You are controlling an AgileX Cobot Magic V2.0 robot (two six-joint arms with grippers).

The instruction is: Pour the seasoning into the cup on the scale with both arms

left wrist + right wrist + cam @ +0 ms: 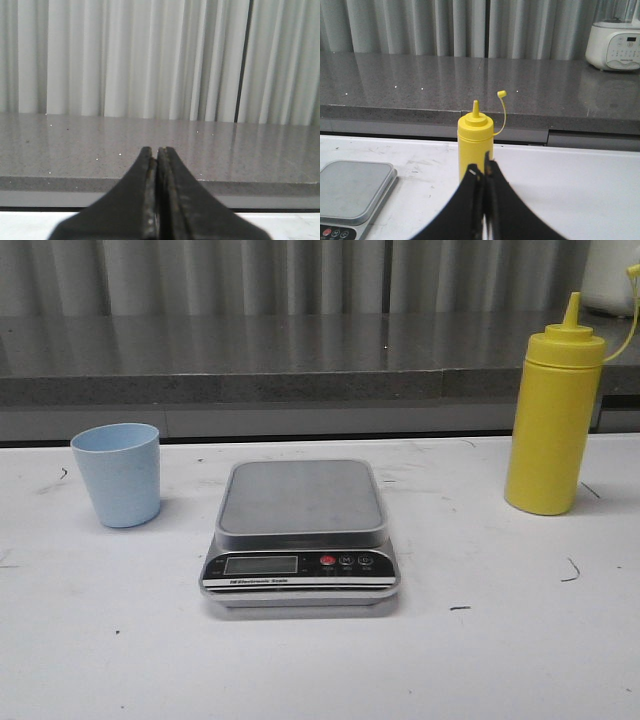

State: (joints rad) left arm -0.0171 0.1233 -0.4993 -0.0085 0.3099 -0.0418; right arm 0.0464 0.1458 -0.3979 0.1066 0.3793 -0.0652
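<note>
**A:** Start with the biggest thing. Where does the scale [300,530] sit from the right gripper [484,172]?

**B:** Off to that gripper's left and a little ahead; only a corner of it shows in the right wrist view. The platform is bare, and that is the first risk: the cup [118,473] stands on the table beside the scale, well apart from it, so if the pour came before the cup is on the platform, the seasoning would land on steel.

**A:** And the seasoning [475,142] bottle?

**B:** Straight ahead of the right gripper, upright, nozzle uncapped with the cap [502,93] dangling on its strap. Those fingers are pressed together on nothing. If they drive in like that they would likely knock the tall bottle over instead of straddling it, and an open nozzle would spill.

**A:** The left gripper [157,152]?

**B:** Also pressed together, empty. Its wrist view shows only the grey counter [100,145] and the curtain ahead, no cup, so I cannot place the cup from it. The cup looks light; a glancing touch could tip or slide it.
</note>
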